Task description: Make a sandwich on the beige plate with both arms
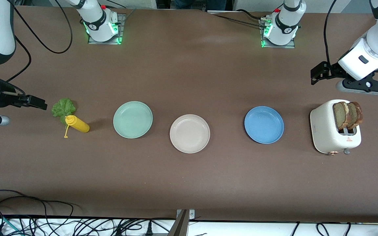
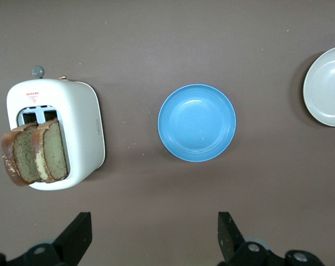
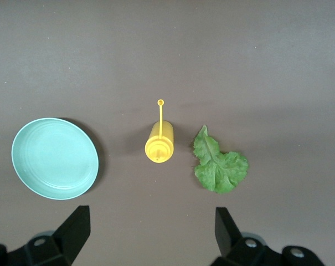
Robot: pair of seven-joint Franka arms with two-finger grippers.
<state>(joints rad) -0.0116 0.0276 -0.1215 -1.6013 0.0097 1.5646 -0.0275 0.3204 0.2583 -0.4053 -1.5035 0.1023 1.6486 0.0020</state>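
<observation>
We're looking at the beige plate (image 1: 189,133) sitting bare in the middle of the brown tabletop (image 1: 189,75), a touch nearer the front camera than the two plates flanking it. The mint-green plate (image 1: 133,119) is lying beside it toward the right arm's end, the blue plate (image 1: 263,124) toward the left arm's end, and none of the three are touching.

Sandwich parts are sitting way out at the ends. The two bread slices (image 1: 348,114) are sticking up out of the slots of a white toaster (image 1: 335,131) at the left arm's end, well apart from the beige plate. The lettuce leaf (image 1: 63,107) is lying flat at the right arm's end, just beside a yellow squeeze bottle (image 1: 76,124) that's standing upright, slightly nearer the front camera than the leaf.

The left gripper (image 2: 155,235) is hanging in the air by the toaster, and its wrist view is showing the jaws spread wide with nothing between them, the toaster and blue plate below. The right gripper (image 3: 153,233) is hanging over the tabletop by the lettuce and bottle, jaws also wide and holding nothing. We're seeing both arms up off the tabletop, neither touching anything.
</observation>
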